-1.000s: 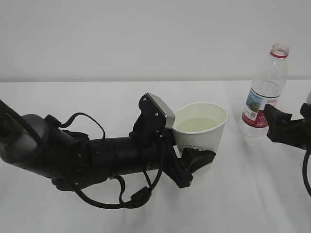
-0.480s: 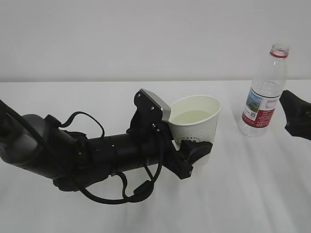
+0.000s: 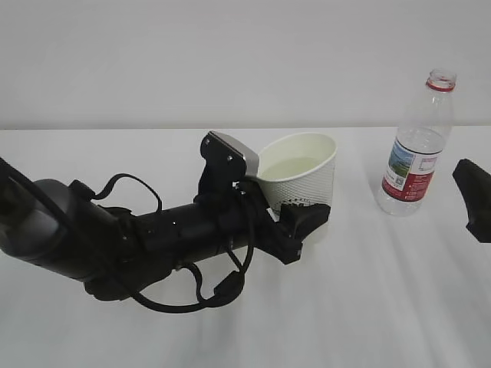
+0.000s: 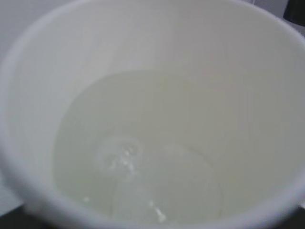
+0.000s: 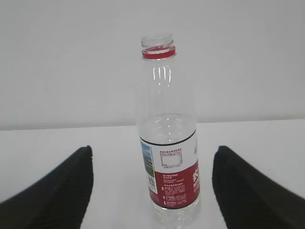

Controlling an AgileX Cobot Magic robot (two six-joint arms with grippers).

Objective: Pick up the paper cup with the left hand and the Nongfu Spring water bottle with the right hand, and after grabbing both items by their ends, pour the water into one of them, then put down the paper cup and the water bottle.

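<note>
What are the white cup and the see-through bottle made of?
The small white dotted cup looks like paper: matte, with a bumpy embossed wall and a rolled rim. The tall clear ribbed bottle looks like thin glossy plastic, see-through with moulded ridges, a red neck ring and a printed label.

A white table (image 3: 230,337) fills the lower part of the exterior view, its surface smooth with faint soft creases and pale grey shadows. Behind it stands a plain light grey wall (image 3: 192,61), bare and evenly lit. The two meet in a straight horizontal line running across the whole width, a little above the middle of the picture. In the right wrist view the same white tabletop (image 5: 114,157) lies low in the picture, with the same grey wall (image 5: 71,57) rising behind it.
</note>
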